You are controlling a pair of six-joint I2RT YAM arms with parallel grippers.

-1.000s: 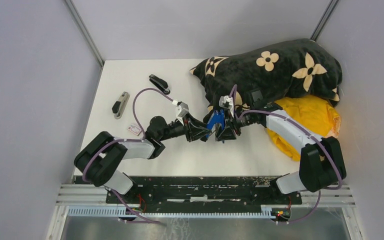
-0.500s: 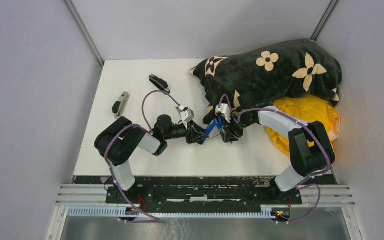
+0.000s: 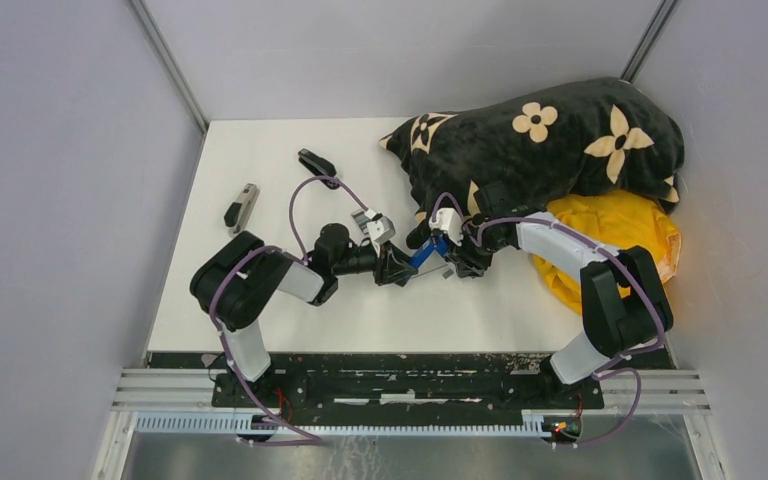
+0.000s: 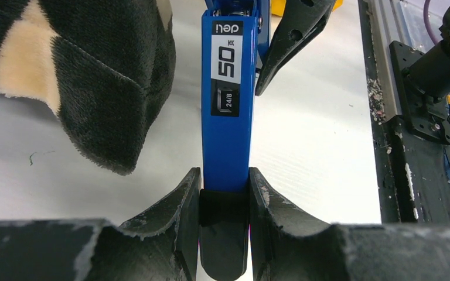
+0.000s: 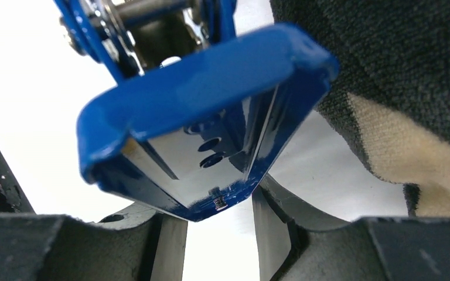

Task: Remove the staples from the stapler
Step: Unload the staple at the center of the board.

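left claw (image 4: pixel 224 177) clamped on blue stapler (image 4: pixel 227 134)'s black end; right claw (image 5: pixel 220 231) pinching its blue lid. stapler sits mid-worktop (image 3: pixel 260 160), just beside black blanket (image 3: pixel 550 140). staples not discernible.

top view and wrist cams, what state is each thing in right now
blue stapler, held between both grippers
left gripper, shut on its black end
right gripper, shut on its blue hinge end
staples, not discernible
black stapler, lying shut on the table, untouched
grey stapler, lying on the table, untouched
flowered blanket, bunched up at the far right
yellow cloth, crumpled, partly under the blanket
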